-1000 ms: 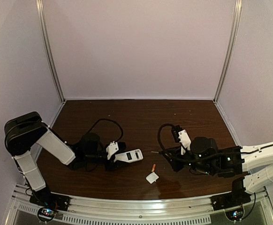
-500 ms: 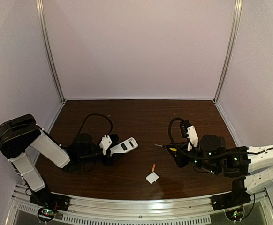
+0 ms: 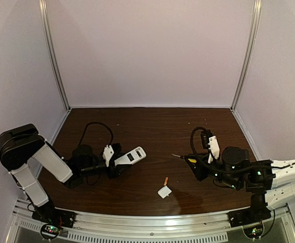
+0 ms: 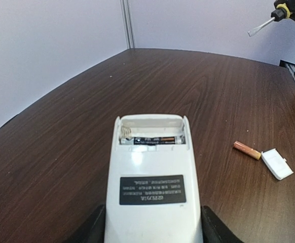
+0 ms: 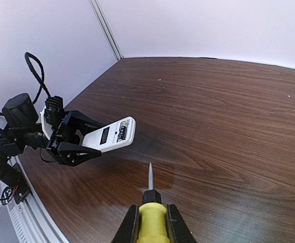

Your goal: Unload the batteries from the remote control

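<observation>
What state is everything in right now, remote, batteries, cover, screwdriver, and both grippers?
remote control, back up, compartment open
inner battery, seated in the compartment
loose battery, lying on the table
cover, off, on the table
screwdriver, gripped, tip in the air
left gripper, shut on the remote control
right gripper, shut on the screwdriver

The remote control (image 3: 131, 157) in the left gripper (image 3: 118, 163), an orange battery (image 3: 166, 180) just beside the white cover (image 3: 164, 192)

Open bench (image 3: 152, 129) lies between the remote control (image 3: 130, 157) and the screwdriver (image 3: 188, 160) tip. Nearer the arms' bases, an orange battery (image 3: 166, 180) and a white cover (image 3: 164, 192) lie loose, just apart.
</observation>
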Available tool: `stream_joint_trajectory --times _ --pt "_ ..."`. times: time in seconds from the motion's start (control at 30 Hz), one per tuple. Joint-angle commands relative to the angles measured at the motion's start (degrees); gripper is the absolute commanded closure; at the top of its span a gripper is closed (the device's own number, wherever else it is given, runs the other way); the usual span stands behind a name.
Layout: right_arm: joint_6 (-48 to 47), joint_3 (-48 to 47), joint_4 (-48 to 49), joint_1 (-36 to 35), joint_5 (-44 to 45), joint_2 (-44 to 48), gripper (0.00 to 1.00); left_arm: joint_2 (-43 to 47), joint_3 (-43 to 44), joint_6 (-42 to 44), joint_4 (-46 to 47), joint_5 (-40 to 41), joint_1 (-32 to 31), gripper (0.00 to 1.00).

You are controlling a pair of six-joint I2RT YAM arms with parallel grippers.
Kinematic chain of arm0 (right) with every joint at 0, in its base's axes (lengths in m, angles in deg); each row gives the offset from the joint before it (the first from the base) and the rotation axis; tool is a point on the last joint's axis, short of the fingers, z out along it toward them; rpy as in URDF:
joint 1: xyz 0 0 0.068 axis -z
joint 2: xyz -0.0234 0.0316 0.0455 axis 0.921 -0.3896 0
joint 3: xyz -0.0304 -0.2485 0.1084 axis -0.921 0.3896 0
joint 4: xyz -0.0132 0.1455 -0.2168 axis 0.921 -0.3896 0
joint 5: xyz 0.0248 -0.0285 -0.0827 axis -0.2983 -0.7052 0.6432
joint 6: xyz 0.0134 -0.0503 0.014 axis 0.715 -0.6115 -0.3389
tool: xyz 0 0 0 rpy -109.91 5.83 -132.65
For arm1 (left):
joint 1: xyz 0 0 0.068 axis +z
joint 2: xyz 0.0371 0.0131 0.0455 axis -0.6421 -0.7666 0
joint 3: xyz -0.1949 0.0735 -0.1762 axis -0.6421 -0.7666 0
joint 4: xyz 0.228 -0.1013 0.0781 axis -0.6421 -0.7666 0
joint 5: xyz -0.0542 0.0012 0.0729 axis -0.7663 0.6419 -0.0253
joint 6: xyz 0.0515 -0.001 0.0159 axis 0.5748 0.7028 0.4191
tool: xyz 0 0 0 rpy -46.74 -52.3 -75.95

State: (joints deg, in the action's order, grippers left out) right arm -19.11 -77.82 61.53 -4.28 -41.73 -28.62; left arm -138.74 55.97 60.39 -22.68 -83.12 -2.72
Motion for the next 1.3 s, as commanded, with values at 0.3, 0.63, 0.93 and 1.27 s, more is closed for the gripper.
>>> stream_joint_trajectory --times 0.3,0.63,0.93,1.27 --pt "0.97 -4.34 -5.67 0.52 -11.45 -0.96 1.00 2.56 -1.04 10.91 1.45 0.42 -5.49 1.00" --pt "1.54 -5.97 -3.12 0.67 -21.82 -5.85 1.00 -3.26 -3.91 24.20 13.94 14.32 -15.16 1.00" --pt "-0.44 -8.58 -0.74 0.70 -26.50 -13.92 1.00 -4.57 -4.25 26.36 15.06 12.61 -15.19 1.00" --pt "-1.46 -10.96 0.45 0.69 -20.22 -19.62 1.00 -5.43 -4.47 26.58 16.38 9.78 -15.18 1.00"
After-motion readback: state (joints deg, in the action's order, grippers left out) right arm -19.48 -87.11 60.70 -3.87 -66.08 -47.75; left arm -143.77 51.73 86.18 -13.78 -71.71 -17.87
